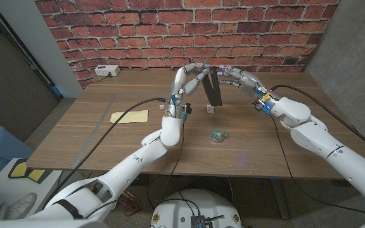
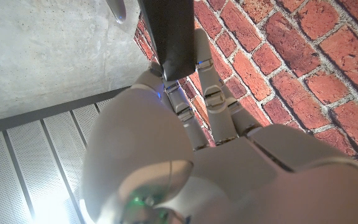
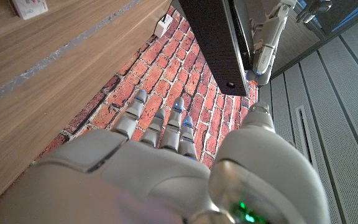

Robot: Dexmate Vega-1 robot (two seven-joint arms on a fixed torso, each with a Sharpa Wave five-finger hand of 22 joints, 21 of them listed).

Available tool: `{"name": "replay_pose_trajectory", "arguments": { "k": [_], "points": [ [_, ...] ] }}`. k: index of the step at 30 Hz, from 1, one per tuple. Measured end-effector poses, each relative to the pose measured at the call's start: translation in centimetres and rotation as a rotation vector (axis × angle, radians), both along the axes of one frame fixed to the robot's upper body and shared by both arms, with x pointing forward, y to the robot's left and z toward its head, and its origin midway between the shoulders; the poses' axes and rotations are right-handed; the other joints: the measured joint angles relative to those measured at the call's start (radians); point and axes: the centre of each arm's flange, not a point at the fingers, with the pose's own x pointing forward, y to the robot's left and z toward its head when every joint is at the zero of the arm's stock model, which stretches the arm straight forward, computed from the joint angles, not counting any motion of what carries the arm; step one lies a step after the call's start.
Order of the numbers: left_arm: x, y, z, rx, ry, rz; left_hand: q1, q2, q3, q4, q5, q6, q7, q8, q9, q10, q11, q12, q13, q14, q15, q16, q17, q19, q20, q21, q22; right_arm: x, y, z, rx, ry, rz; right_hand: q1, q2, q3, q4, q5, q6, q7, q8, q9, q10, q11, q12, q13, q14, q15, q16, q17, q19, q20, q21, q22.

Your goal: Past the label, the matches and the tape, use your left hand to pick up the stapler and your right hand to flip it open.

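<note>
Black stapler (image 1: 213, 87); yellow label (image 1: 130, 116)

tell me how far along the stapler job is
Done: the left hand holds the black stapler lifted above the table. In hand: the right hand reaches its top end. Left: whether it is flipped open, I cannot tell.

Stapler (image 1: 213, 86) aloft between both hands, tape (image 1: 218, 134) before it, label (image 1: 130, 116) left.
</note>
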Motion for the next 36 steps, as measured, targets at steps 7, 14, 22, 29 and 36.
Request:
{"name": "replay_pose_trajectory", "arguments": {
  "k": [7, 14, 22, 29, 36],
  "points": [
    [0.3, 0.1, -0.2, -0.015, 0.025, -0.043, 0.000, 0.000, 0.000, 0.000, 0.000, 0.002, 0.001, 0.000, 0.000, 0.005, 0.005, 0.000, 0.000, 0.000, 0.000, -0.006, 0.004, 0.000, 0.000, 0.004, -0.005, -0.5, -0.2, -0.1, 0.003, -0.010, -0.036, -0.014, -0.001, 0.000, 0.000, 0.000, -0.009, -0.002, -0.004, 0.000, -0.014, 0.000, -0.004, 0.005, -0.020, 0.011, -0.001, 0.000, -0.014, 0.008, -0.004, 0.000],
    [0.9, 0.3, -0.5, -0.044, 0.054, -0.068, 0.000, 0.000, -0.002, 0.001, 0.000, 0.001, 0.009, 0.000, 0.000, 0.013, 0.013, 0.000, -0.003, 0.000, 0.000, -0.008, 0.007, 0.023, -0.002, 0.019, -0.005, -0.7, -0.3, -0.2, 0.005, -0.011, -0.058, -0.018, -0.004, 0.000, 0.000, 0.000, -0.013, 0.001, -0.004, 0.000, -0.014, 0.000, -0.004, 0.005, -0.020, 0.011, -0.001, 0.005, -0.017, 0.011, -0.004, 0.000],
    [1.4, 0.4, -0.6, -0.066, 0.094, -0.134, 0.015, 0.001, -0.006, -0.002, -0.001, -0.001, 0.018, -0.006, 0.000, 0.012, 0.013, 0.000, -0.001, 0.000, 0.000, -0.009, 0.007, 0.023, -0.002, 0.022, -0.007, -1.0, -0.3, -0.3, 0.007, -0.011, -0.063, -0.018, -0.004, -0.003, 0.003, 0.000, -0.018, -0.004, -0.004, 0.000, -0.014, 0.000, -0.004, 0.009, -0.026, 0.016, -0.001, 0.005, -0.023, 0.017, -0.004, 0.000],
    [1.7, 0.5, -0.5, -0.070, 0.117, -0.168, 0.015, 0.001, -0.006, -0.002, -0.002, -0.001, 0.018, -0.006, 0.000, 0.001, 0.016, -0.008, 0.004, 0.000, 0.000, -0.013, 0.011, 0.023, -0.002, 0.026, -0.009, -1.0, -0.3, -0.3, 0.000, -0.010, -0.066, -0.018, -0.004, -0.003, 0.003, 0.000, -0.021, -0.008, -0.004, 0.000, -0.004, -0.002, -0.004, 0.014, -0.023, 0.014, 0.004, 0.003, -0.022, 0.017, -0.004, 0.000],
    [2.1, 0.5, -0.5, -0.080, 0.137, -0.182, 0.015, 0.001, -0.006, -0.002, -0.003, -0.001, 0.018, -0.009, 0.000, 0.001, 0.016, -0.008, 0.005, 0.000, 0.000, -0.017, 0.012, 0.019, 0.002, 0.026, -0.009, -1.0, 0.0, -0.4, -0.013, -0.013, -0.081, -0.020, -0.007, 0.003, -0.003, 0.000, -0.037, 0.005, -0.004, 0.000, 0.021, 0.035, 0.005, 0.033, 0.009, 0.014, 0.016, -0.001, 0.077, 0.000, 0.024, -0.006]
  ]
}}
